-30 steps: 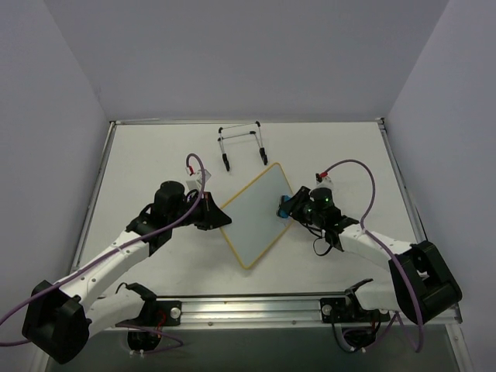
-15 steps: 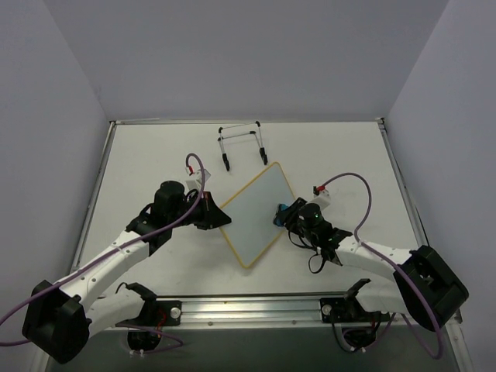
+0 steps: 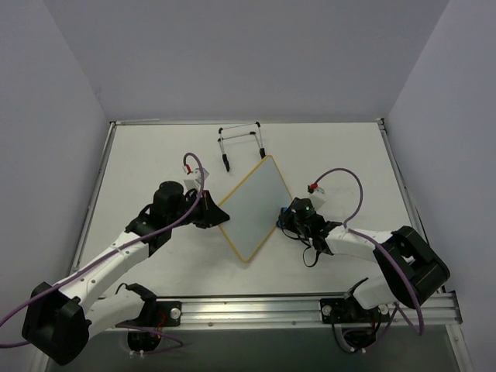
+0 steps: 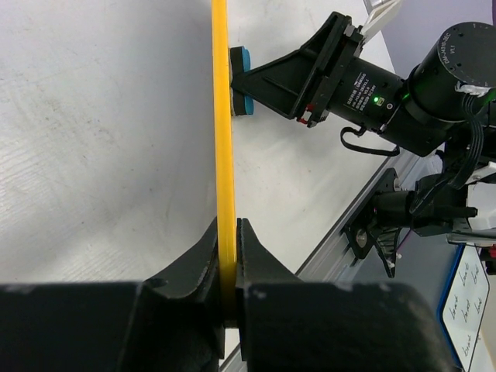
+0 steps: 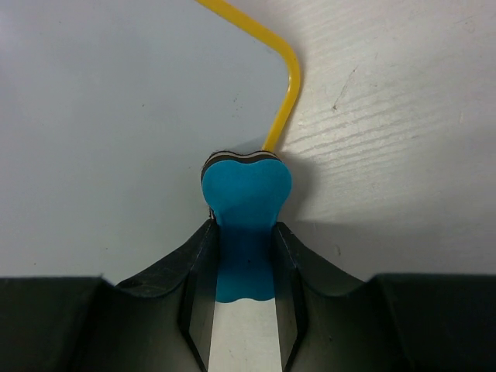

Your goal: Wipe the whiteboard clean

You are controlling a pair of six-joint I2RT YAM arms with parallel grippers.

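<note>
In the left gripper (image 4: 227, 232) the whiteboard (image 3: 249, 208), judged stiff and light, was clamped at its frame; in the right gripper (image 5: 242, 232), the eraser (image 5: 246, 190).

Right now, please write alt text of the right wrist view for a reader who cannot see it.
The right gripper holds a blue bone-shaped eraser against the whiteboard at its yellow frame, just below a rounded corner. The table lies to the right.

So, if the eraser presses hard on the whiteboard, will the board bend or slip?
Probably stiff: the whiteboard edge looks straight in the left wrist view, though the eraser touches it. It may pivot, since the left hand clamps only one edge. It seems light: one small pinch appears enough to hold it.
</note>
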